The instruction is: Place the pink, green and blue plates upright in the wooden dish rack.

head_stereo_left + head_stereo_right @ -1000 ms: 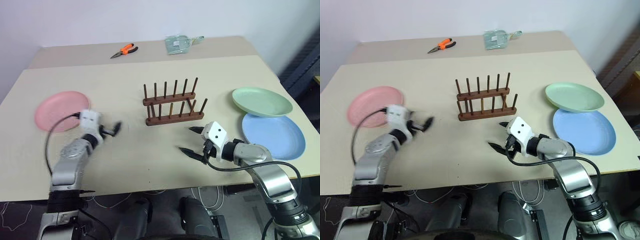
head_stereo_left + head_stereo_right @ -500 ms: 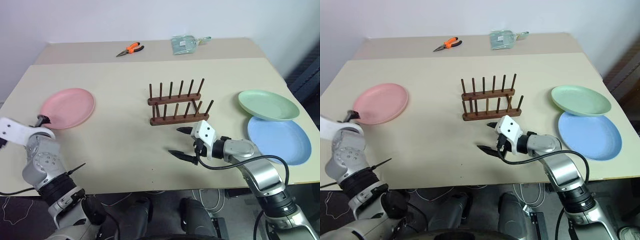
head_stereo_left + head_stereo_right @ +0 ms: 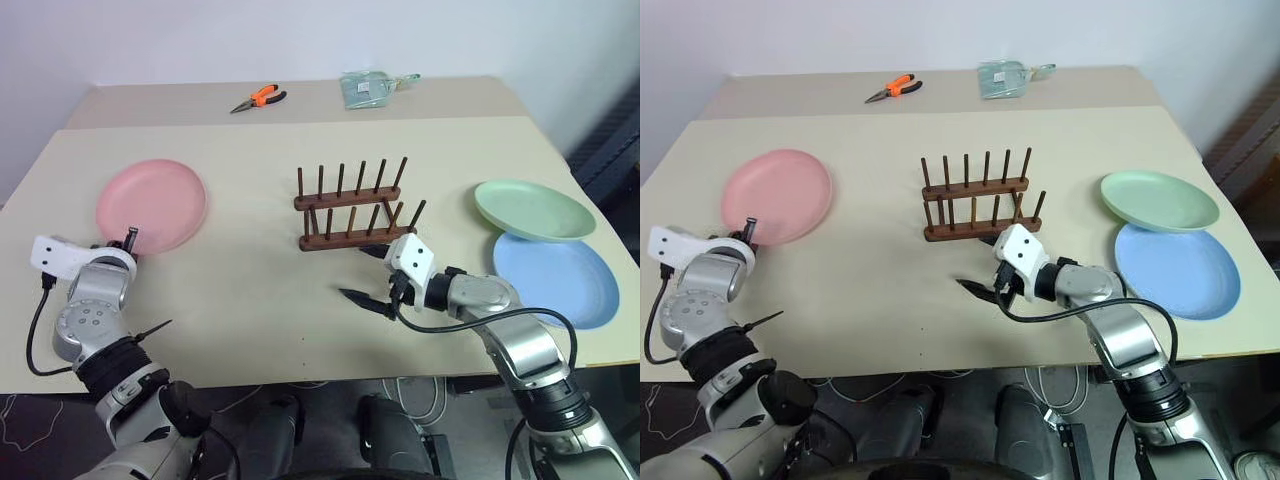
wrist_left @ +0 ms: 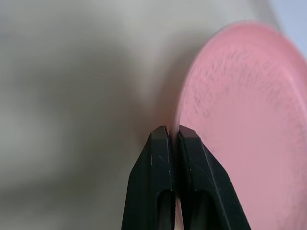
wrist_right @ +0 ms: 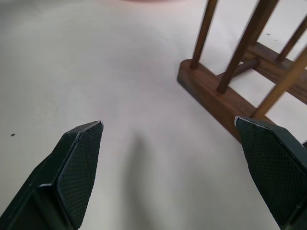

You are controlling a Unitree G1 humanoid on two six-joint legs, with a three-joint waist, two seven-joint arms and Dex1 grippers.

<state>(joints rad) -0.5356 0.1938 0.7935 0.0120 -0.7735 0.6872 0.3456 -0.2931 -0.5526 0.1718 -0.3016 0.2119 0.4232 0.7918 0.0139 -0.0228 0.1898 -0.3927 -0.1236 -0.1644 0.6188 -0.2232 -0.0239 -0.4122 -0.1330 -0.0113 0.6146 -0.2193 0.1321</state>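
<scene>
The pink plate (image 3: 150,203) is at the table's left, its near rim pinched by my left gripper (image 3: 130,240), which is shut on it; in the left wrist view the black fingers (image 4: 156,158) meet on the plate's edge (image 4: 240,120) and the plate looks tipped up. The wooden dish rack (image 3: 353,212) stands mid-table with nothing in it. The green plate (image 3: 533,209) lies at the right, overlapping the blue plate (image 3: 556,280) just in front of it. My right gripper (image 3: 360,272) hovers open close in front of the rack (image 5: 225,96), nothing between its fingers (image 5: 76,163).
Orange-handled pliers (image 3: 256,98) and a clear plastic bag (image 3: 370,87) lie on the far strip of the table. The table's front edge (image 3: 300,375) runs beneath both arms.
My left gripper has swung out to the left and closed on the pink plate's near rim, and the plate now looks raised. The right gripper stays open near the rack.
</scene>
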